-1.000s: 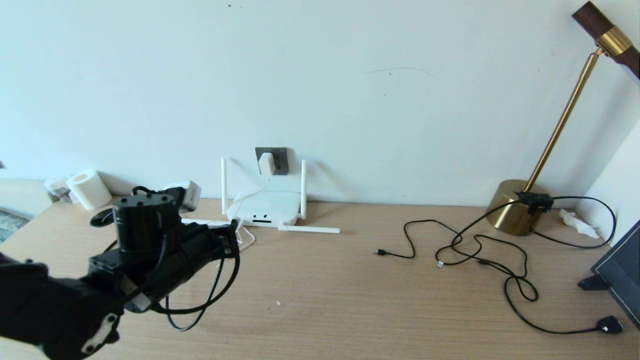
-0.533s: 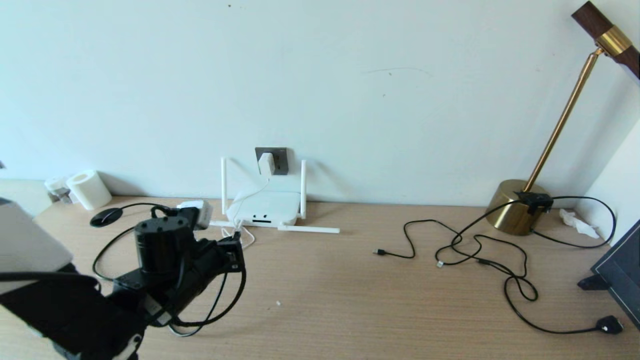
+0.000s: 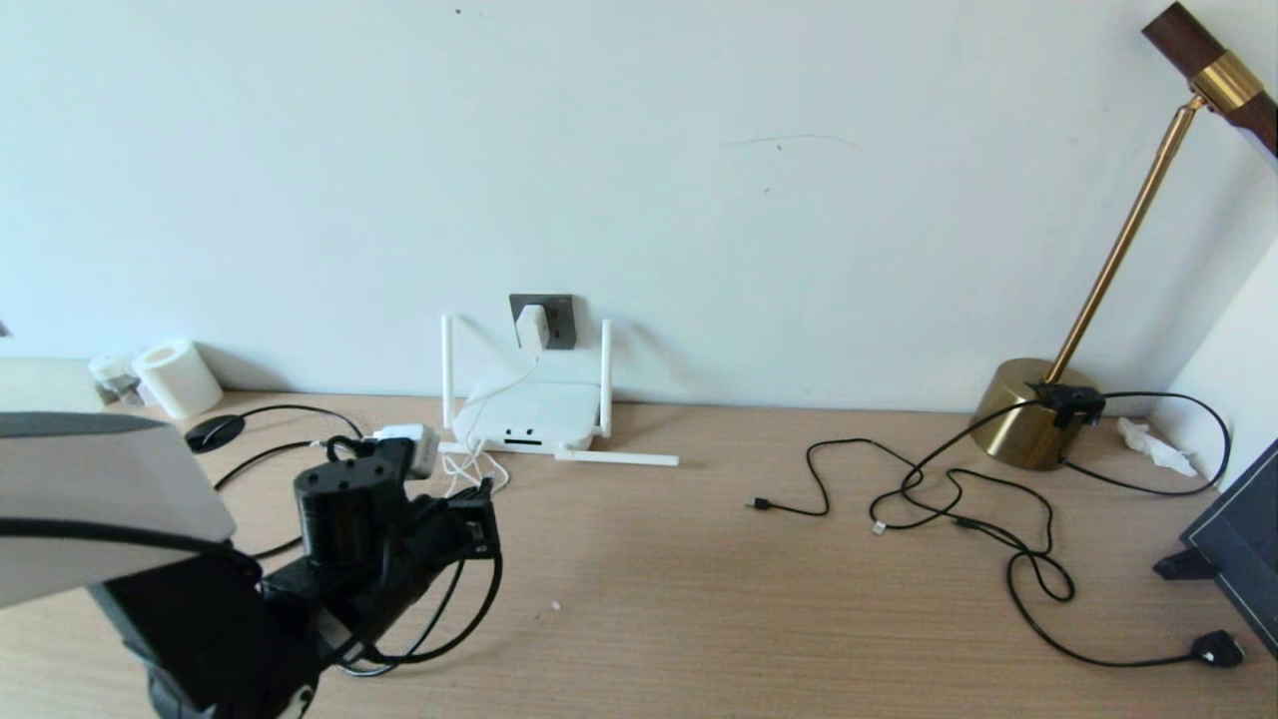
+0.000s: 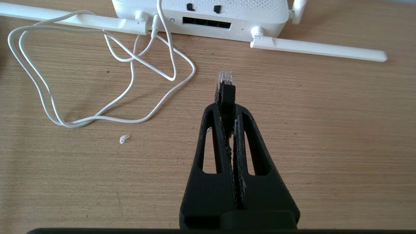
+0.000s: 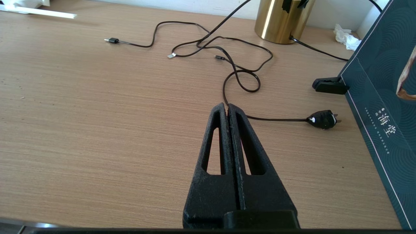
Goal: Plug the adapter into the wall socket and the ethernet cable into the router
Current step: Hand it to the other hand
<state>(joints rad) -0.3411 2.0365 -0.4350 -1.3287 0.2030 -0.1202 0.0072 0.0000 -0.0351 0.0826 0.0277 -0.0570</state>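
Observation:
The white adapter [image 3: 531,328] sits in the dark grey wall socket [image 3: 557,318], and its thin white cord [image 4: 130,74] runs down to the router [image 3: 527,411]. The router lies flat against the wall with its dark port slots [image 4: 206,23] facing me. My left gripper [image 4: 227,109] is shut on the black boot of the ethernet cable [image 4: 225,85]. The clear plug tip sticks out toward the slots, a short way in front of them and above the table. In the head view the left gripper [image 3: 483,505] hangs low at the router's front left. My right gripper [image 5: 227,109] is shut and empty.
Thin black cables [image 3: 958,509] sprawl at the right, ending in a black plug [image 3: 1218,649]. A brass lamp base [image 3: 1033,414] stands at the back right beside a dark green box [image 5: 380,97]. A white paper roll [image 3: 178,377] sits at the back left.
My left arm has sunk toward the table and shifted a little right, nearer the router's front, still holding the cable plug. The right gripper has stayed put.

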